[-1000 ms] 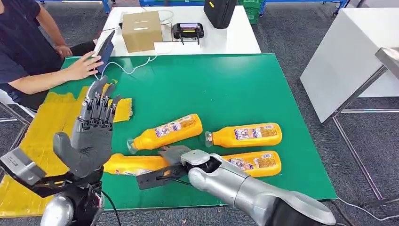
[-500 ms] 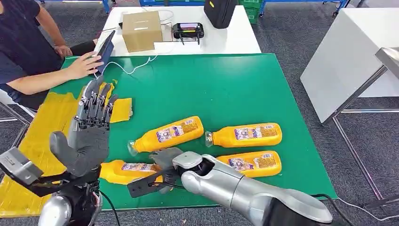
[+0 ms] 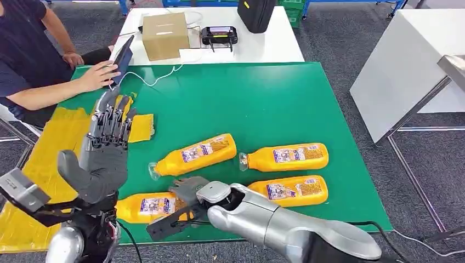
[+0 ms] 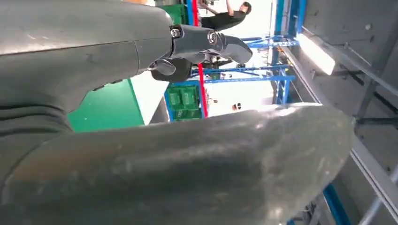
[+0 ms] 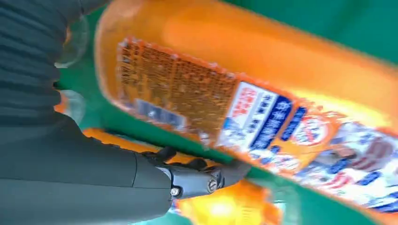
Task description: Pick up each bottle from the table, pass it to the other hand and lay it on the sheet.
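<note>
A: Left edge of worktop [image 3: 307,82]?
B: Yellow sheet [image 3: 49,159]; left hand [image 3: 104,156] raised, fingers [image 3: 112,123] wide, holding nothing.
A: Near edge?
B: Right hand [image 3: 189,205] open over a bottle [image 3: 148,206]; three bottles [image 3: 285,157] lying toward the right.

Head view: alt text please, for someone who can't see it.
The right hand is open over an orange bottle at the near edge of the green table, beside the raised, open left hand. Three more bottles lie behind; a yellow sheet lies left.
</note>
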